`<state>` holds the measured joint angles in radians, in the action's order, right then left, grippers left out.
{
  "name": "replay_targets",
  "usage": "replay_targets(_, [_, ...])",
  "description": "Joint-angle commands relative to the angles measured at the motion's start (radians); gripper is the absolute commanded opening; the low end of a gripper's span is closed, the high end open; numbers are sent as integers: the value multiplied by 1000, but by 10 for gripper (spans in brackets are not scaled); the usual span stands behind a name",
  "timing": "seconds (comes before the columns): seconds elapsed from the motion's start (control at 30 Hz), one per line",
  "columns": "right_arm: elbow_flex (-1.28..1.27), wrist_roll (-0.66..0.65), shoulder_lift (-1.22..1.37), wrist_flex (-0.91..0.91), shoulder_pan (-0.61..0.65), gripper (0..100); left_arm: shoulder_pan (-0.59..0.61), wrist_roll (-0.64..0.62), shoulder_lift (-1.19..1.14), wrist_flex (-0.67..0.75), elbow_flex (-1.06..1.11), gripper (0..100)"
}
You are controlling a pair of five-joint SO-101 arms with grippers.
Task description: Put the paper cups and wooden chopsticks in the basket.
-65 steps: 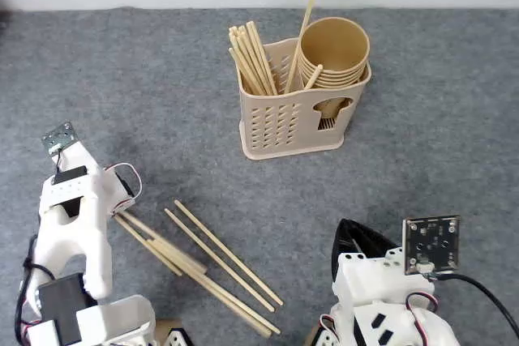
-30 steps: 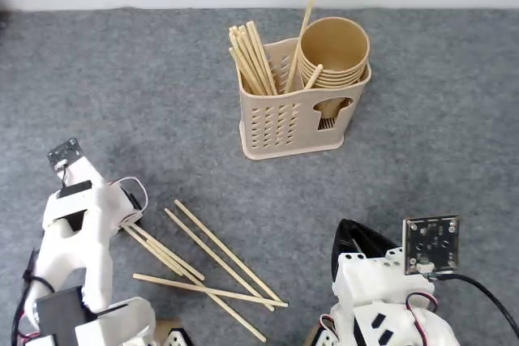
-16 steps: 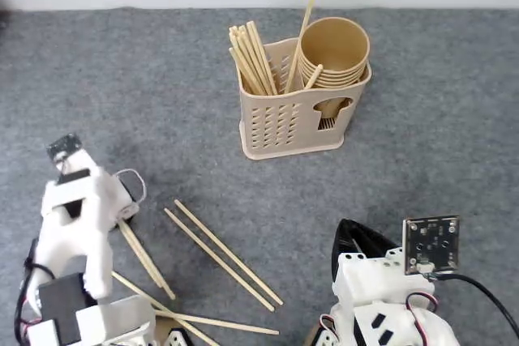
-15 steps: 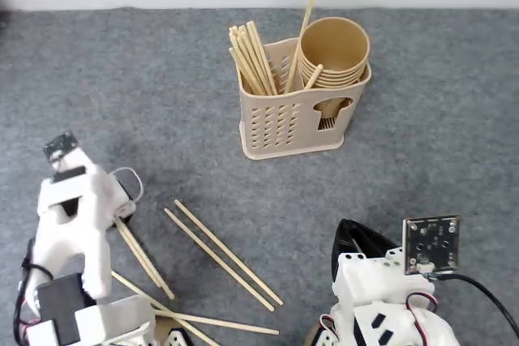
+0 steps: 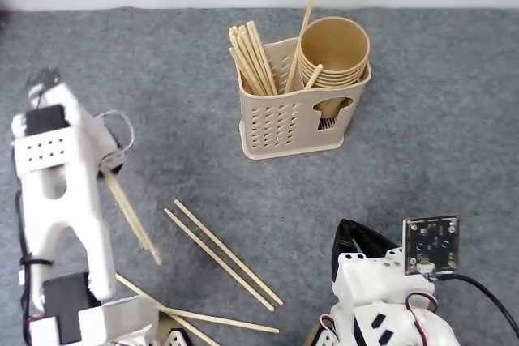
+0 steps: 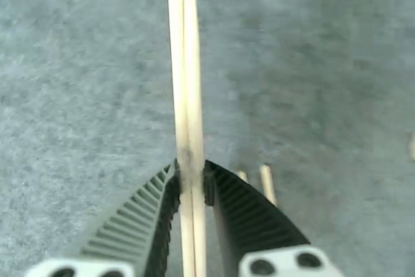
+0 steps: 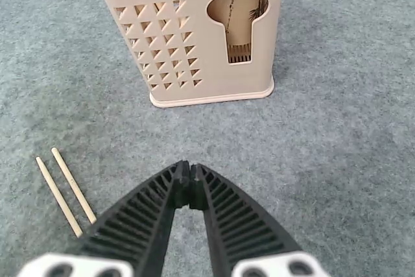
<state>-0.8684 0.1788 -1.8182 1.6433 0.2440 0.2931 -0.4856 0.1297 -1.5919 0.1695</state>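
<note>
We see the left pincer (image 6: 191, 176) clamped on 2 gripped chopsticks (image 6: 187, 82), which lie side by side between its ribbed jaws and run on past the tips over the grey mat (image 6: 324, 63). In the high view that arm stands at 9 o'clock on the mat. The pair slants from the pincer toward 5 o'clock, and we cannot tell whether its far end touches the mat.

The basket (image 5: 284, 127) stands toward 1 o'clock from the middle of the mat. The paper cups (image 5: 334, 48) sit stacked in its 3 o'clock compartment. The stowed chopsticks (image 5: 251, 58) stand upright and slightly fanned in its 9 o'clock compartment. 1 taller stick (image 5: 306, 22) leans up beside the cups' rim, and we cannot tell which compartment holds it.

4 loose chopsticks (image 5: 223, 257) lie on the mat. 2 of them are parallel at 6 o'clock, running from 10 o'clock to 4 o'clock. The other 2 cross near the left arm's base at 7 o'clock.

The right pincer (image 7: 190, 189) sits at 5 o'clock with its jaws pressed together on nothing, high over the mat. The basket is ahead of it and well apart, and 2 chopstick ends lie near it.
</note>
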Motion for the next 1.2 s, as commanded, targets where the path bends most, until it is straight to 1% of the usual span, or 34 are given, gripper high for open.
replay_targets(0.0, [2,-8,2,-1,-12,9,-89,-11,17,-63,-196,12])
replay_targets(0.23, [2,-8,2,-1,-12,9,-206,-11,17,-74,-476,12])
replay_targets(0.4, [2,-8,2,-1,-12,9,-321,-8,15,-68,-647,12])
replay_targets(0.47, [2,-8,2,-1,-12,9,-364,-8,15,-46,-693,12])
replay_targets(0.57, [2,-8,2,-1,-12,9,-410,-8,15,25,-722,12])
replay_targets(0.67, [2,-8,2,-1,-12,9,-443,-8,9,132,-722,12])
replay_targets(0.83, [0,-6,2,-2,-12,9,-511,-8,5,368,-693,12])
replay_targets(0.97, [0,-6,2,-4,-12,9,-555,-8,5,609,-576,12])
replay_targets(1.07, [0,-6,2,-2,-12,9,-557,-6,5,801,-464,13])
replay_targets(1.17, [0,-6,2,-2,-12,9,-552,-5,5,961,-364,13])
